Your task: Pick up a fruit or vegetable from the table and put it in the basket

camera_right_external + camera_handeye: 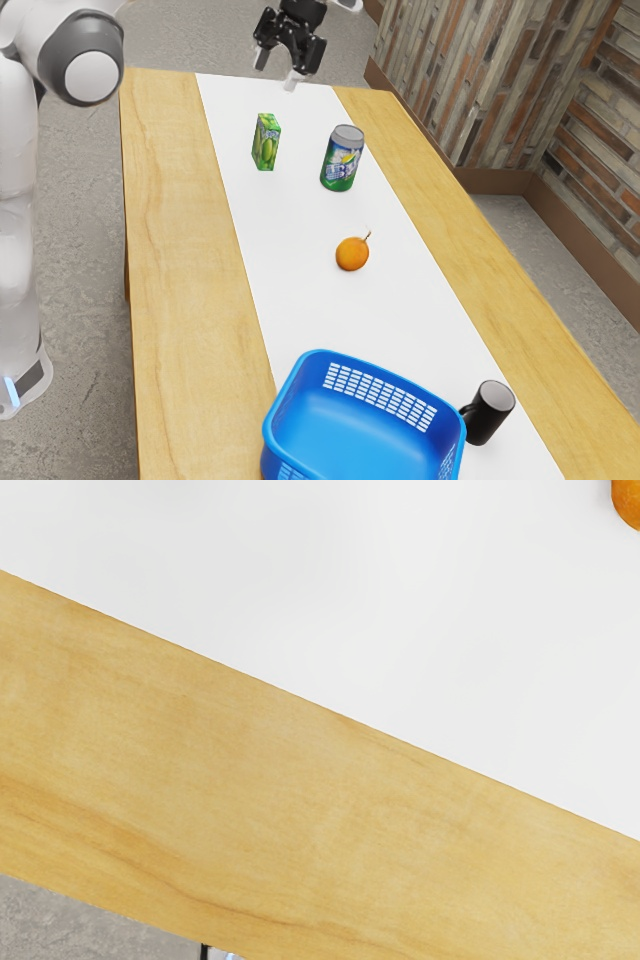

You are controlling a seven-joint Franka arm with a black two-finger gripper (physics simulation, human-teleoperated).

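Above the table, gripper (276, 68): raised off the tabletop, its two fingers standing wide apart.
Orange fruit (352, 254): on the white runner (300, 270), lower than the gripper and toward the exterior view's right of it; in the wrist view, partly in sight, off to one side of the hand.
Juice box (266, 142): upright, below the gripper in the exterior view.
Green can (342, 158): upright, below the gripper and toward the exterior view's right of it, between juice box and fruit in the exterior view's height.
Blue basket (300, 400): lower than the gripper, beyond the fruit from it in the exterior view.
Black mug (488, 412): beside the basket, on its side toward the exterior view's right.
Table (180, 250): beneath the gripper, bare wood along both sides of the runner.
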